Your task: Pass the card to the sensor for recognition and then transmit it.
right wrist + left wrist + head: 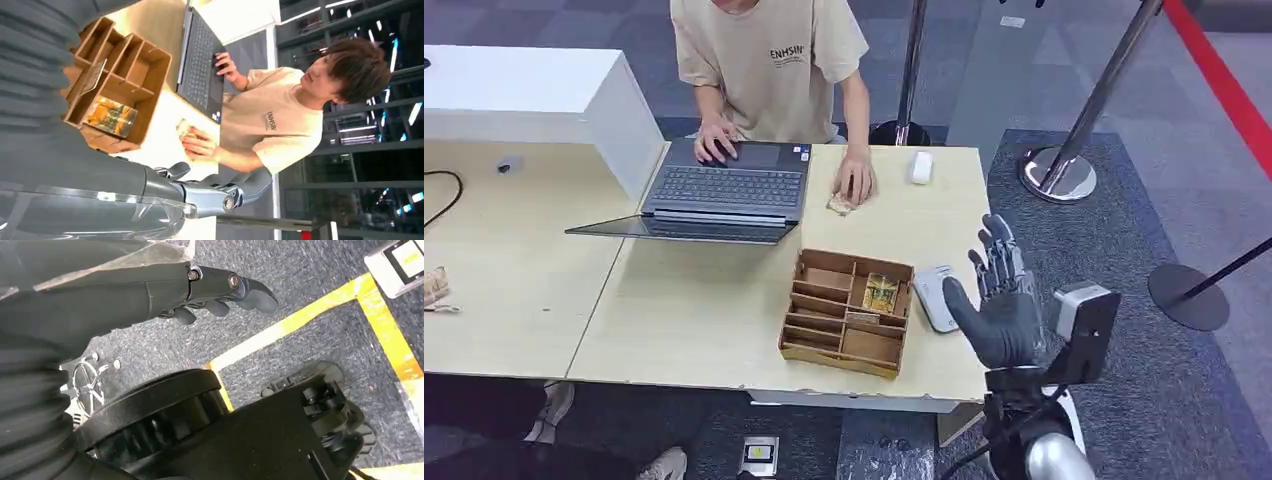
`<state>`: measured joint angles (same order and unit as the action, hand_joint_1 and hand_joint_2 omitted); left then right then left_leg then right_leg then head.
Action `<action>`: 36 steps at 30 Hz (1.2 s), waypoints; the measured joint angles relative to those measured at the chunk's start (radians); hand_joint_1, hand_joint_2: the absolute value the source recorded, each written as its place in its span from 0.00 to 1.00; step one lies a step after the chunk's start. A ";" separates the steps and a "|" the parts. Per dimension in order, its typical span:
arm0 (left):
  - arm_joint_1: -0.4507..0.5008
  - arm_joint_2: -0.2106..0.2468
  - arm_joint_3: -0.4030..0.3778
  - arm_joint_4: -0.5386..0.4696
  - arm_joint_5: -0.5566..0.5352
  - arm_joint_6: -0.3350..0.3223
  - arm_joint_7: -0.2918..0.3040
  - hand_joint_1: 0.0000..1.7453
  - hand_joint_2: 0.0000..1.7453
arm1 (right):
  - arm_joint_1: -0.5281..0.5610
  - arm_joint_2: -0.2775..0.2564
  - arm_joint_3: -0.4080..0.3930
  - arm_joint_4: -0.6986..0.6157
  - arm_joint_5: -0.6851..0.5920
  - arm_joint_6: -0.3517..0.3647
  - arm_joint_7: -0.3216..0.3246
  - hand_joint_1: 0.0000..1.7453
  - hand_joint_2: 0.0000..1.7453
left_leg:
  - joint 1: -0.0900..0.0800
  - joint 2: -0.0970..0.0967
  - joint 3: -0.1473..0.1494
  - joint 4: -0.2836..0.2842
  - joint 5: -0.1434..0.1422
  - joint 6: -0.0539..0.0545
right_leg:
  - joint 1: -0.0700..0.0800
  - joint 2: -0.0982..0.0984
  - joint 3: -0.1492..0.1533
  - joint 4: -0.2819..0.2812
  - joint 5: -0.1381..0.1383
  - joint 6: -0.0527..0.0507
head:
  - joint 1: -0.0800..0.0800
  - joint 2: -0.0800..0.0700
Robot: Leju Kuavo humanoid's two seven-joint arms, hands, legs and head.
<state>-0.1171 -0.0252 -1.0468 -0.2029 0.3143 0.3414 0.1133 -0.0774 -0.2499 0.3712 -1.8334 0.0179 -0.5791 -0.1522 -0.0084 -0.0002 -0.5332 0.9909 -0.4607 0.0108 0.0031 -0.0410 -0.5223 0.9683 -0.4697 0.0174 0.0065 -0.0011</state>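
Observation:
A wooden organiser box (849, 312) (117, 75) stands near the table's front edge. A yellow-patterned card (881, 293) (110, 116) lies in one of its compartments. Just right of the box sits a flat grey-white sensor (932, 297). My right hand (999, 300) (215, 192) is raised beside the table's right edge, right of the sensor, fingers spread and holding nothing. A person's hand (856, 180) (200, 145) rests on a small card (840, 204) at the far side of the table. My left hand (220, 290) hangs over the floor, fingers stretched out, with nothing in it.
An open laptop (724, 190) sits left of the box, with the seated person (769, 60) typing on it. A white device (921, 167) lies at the far right corner. Barrier posts (1059, 170) stand on the carpet to the right. A white counter (524, 95) is far left.

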 joint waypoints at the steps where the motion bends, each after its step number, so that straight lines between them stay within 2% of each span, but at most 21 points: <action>1: 0.000 -0.001 -0.001 0.000 0.000 0.000 0.000 0.00 1.00 | 0.003 -0.002 0.000 0.000 0.003 0.000 0.003 0.00 1.00 | 0.000 0.000 0.000 0.000 0.000 0.000 | 0.000 0.000 0.000 0.000 0.000 0.000 | 0.000 0.000; 9: 0.000 -0.002 -0.002 0.000 0.000 -0.002 0.000 0.00 1.00 | 0.005 -0.005 0.000 0.002 -0.012 0.010 0.003 0.00 1.00 | 0.000 0.000 0.000 0.000 0.000 0.000 | 0.000 0.000 0.000 0.000 0.000 0.000 | 0.000 0.000; 14: -0.002 -0.003 -0.003 0.000 0.002 -0.009 0.010 0.00 1.00 | -0.010 -0.005 0.001 0.040 -0.060 0.057 -0.037 0.00 1.00 | 0.000 0.000 0.000 0.000 0.000 0.000 | 0.000 0.000 0.000 0.000 0.000 0.000 | 0.000 0.000; 21: -0.003 -0.003 -0.003 0.000 0.005 0.003 -0.016 0.00 1.00 | -0.014 0.010 0.018 0.047 -0.034 0.059 -0.024 0.00 1.00 | 0.000 0.000 0.000 0.000 0.000 0.000 | 0.000 0.000 0.000 0.000 0.000 0.000 | 0.000 0.000; 30: -0.003 -0.002 -0.005 0.000 -0.008 -0.001 -0.014 0.00 1.00 | -0.015 0.012 0.033 0.047 -0.050 0.057 -0.022 0.00 1.00 | 0.000 0.000 0.000 0.000 0.000 0.000 | 0.000 0.000 0.000 0.000 0.000 0.000 | 0.000 0.000; 36: -0.003 -0.002 -0.021 0.000 -0.035 0.004 -0.019 0.00 1.00 | -0.036 0.011 0.026 0.049 -0.159 0.112 -0.060 0.00 1.00 | 0.000 0.000 0.000 0.000 0.000 0.000 | 0.000 0.000 0.000 0.000 0.000 0.000 | 0.000 0.000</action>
<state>-0.1204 -0.0275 -1.0674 -0.2029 0.2796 0.3452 0.0942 -0.1135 -0.2388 0.3971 -1.7845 -0.1415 -0.4673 -0.2121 -0.0084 -0.0001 -0.5332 0.9909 -0.4607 0.0109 0.0031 -0.0410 -0.5221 0.9685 -0.4697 0.0175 0.0065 -0.0011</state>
